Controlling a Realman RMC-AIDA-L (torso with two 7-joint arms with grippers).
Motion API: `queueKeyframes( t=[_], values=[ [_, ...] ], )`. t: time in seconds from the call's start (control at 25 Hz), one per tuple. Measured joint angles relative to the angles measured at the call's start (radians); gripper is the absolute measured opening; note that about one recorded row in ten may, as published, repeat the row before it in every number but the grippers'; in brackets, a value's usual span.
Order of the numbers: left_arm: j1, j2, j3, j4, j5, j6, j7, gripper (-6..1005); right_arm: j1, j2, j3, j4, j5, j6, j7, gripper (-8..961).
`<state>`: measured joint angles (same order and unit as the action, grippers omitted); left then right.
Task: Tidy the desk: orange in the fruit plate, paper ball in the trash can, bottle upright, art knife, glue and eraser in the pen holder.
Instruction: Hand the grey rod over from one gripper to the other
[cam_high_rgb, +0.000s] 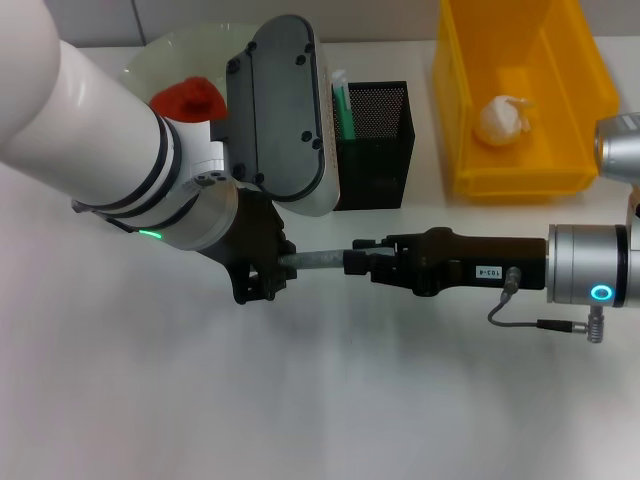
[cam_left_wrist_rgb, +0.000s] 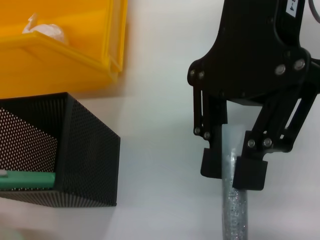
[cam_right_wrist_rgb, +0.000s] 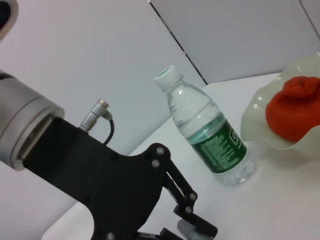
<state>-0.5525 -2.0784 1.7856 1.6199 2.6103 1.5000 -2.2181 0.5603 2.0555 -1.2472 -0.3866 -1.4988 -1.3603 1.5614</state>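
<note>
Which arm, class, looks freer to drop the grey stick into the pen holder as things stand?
Probably the right gripper: it is closing on one end of the grey stick, with bare table toward the pen holder. The left gripper grips the other end and must release first.

We are reaching both arms toward the middle, our left pincer (cam_high_rgb: 262, 272) clamping an end of one slim stick and our right pincer closing on the other.
</note>
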Motion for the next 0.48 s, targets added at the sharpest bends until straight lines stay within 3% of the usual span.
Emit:
queueKeyframes(
  t=[0.16,0.48],
  values=[
    [0.0,0.0,0.0,0.0,0.0,0.0,0.0,183,0.0,0.0,0.0,-0.004,0.0,-0.003,-0.001,240],
    [0.001,0.0,0.0,0.0,0.001,0.0,0.002,183,-0.003,0.003,-0.001,-0.026,-0.026,-0.003,-0.006,210]
  ],
)
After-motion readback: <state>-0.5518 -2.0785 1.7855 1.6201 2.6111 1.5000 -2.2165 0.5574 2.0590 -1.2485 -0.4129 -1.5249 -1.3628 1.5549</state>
